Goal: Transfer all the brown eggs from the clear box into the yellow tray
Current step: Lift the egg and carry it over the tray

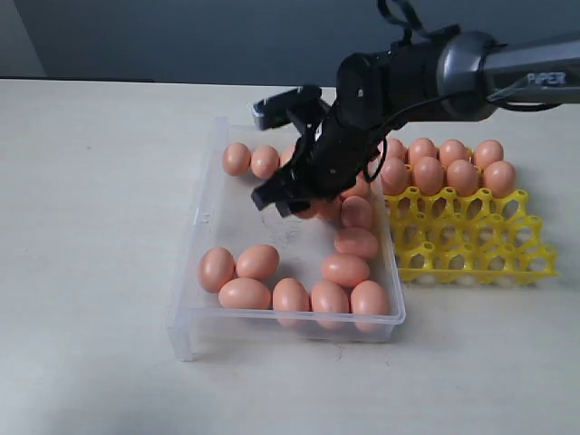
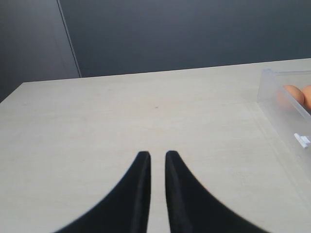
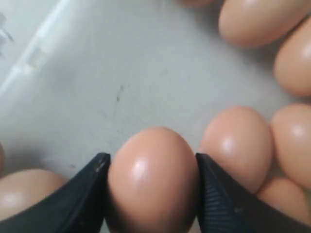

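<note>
My right gripper [image 3: 151, 158] is shut on a brown egg [image 3: 153, 184], its two black fingers pressed on the egg's sides. In the exterior view this gripper [image 1: 288, 201] hangs over the middle of the clear box [image 1: 195, 217]. Several more brown eggs [image 1: 258, 262] lie along the box's near side, right side and far edge. The yellow tray [image 1: 480, 245] stands to the right of the box, with several eggs [image 1: 462, 177] in its far cups. My left gripper [image 2: 158, 155] is shut and empty above bare table, away from the box's corner [image 2: 279, 99].
The right arm [image 1: 435, 72] reaches in from the upper right, across the tray's far rows. The tray's near rows of cups [image 1: 471, 258] hold nothing. Pale table surface [image 1: 91, 227] lies to the left of the box.
</note>
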Tool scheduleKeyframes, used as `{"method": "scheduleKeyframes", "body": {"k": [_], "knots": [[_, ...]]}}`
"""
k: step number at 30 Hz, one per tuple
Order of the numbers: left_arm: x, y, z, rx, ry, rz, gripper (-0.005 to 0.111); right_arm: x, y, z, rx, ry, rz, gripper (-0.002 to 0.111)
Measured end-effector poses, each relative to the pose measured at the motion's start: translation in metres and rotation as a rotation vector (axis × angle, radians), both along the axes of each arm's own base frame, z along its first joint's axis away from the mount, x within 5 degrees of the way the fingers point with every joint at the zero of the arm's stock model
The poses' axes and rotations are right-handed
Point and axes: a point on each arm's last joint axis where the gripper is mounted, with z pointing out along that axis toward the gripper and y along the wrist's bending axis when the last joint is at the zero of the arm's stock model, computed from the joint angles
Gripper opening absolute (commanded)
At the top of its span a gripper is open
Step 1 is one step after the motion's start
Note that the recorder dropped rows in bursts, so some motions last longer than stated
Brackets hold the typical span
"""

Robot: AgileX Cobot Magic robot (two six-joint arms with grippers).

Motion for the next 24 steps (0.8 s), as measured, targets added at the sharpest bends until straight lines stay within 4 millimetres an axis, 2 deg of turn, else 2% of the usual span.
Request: {"method": "scheduleKeyframes", "body": {"k": [5, 8, 11, 16, 20, 24], "knots": [[0.0, 0.0, 0.0, 0.0, 0.0, 0.0, 0.012, -0.011, -0.015, 0.045, 0.202, -0.229, -0.153, 0.002], [0.0, 0.0, 0.0, 0.0, 0.0, 0.0, 0.012, -0.025, -0.039, 0.048, 0.277, -0.314, -0.244, 0.002], [0.0, 0.0, 0.0, 0.0, 0.0, 0.0, 0.012, -0.038, -0.064, 0.04, 0.31, -0.346, -0.333, 0.002], [0.0, 0.0, 0.0, 0.0, 0.0, 0.0, 0.012, -0.057, -0.1, 0.014, 0.326, -0.381, -0.464, 0.002], [0.0, 0.0, 0.0, 0.0, 0.0, 0.0, 0.012, -0.071, -0.113, -0.002, 0.33, -0.427, -0.503, 0.002], [0.0, 0.0, 0.0, 0.0, 0.0, 0.0, 0.012, -0.071, -0.118, -0.011, 0.325, -0.461, -0.547, 0.002]]}}
